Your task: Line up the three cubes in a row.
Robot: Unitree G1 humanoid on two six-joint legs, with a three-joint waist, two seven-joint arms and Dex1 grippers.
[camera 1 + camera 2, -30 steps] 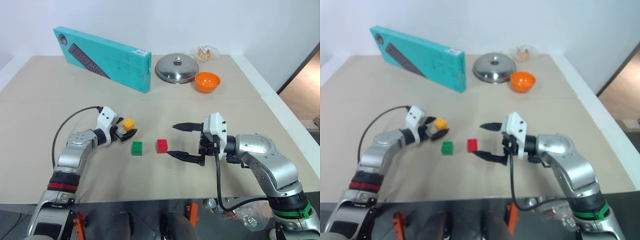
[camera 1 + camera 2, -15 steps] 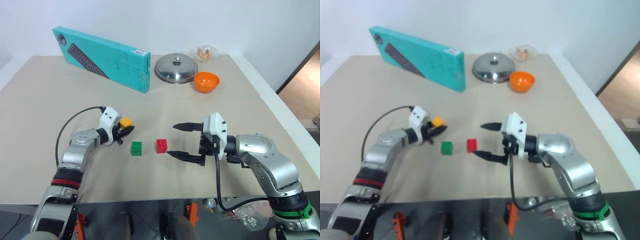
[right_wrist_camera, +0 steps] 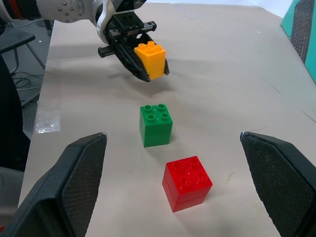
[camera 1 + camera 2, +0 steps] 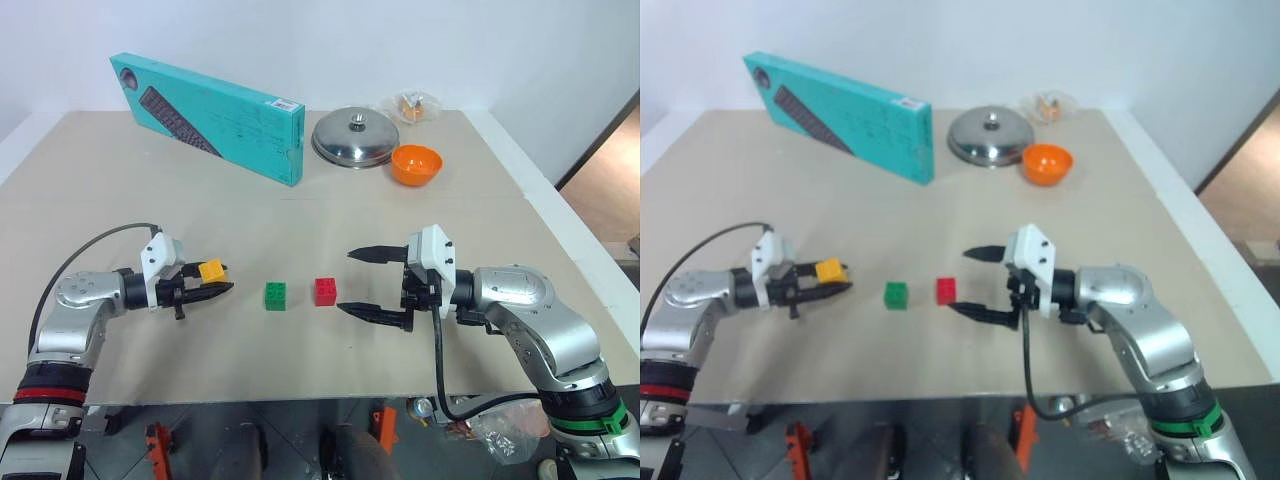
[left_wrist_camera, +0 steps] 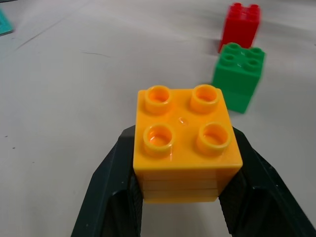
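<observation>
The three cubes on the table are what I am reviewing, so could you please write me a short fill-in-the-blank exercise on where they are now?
1. The left gripper is shut on the ____ cube.
2. The cube standing right beside the red cube is ____.
3. The right gripper, next to the red cube, is ____.
4. Far back, beside the metal lid, sits an orange ____.

Missing words: yellow; green; open; bowl
</observation>
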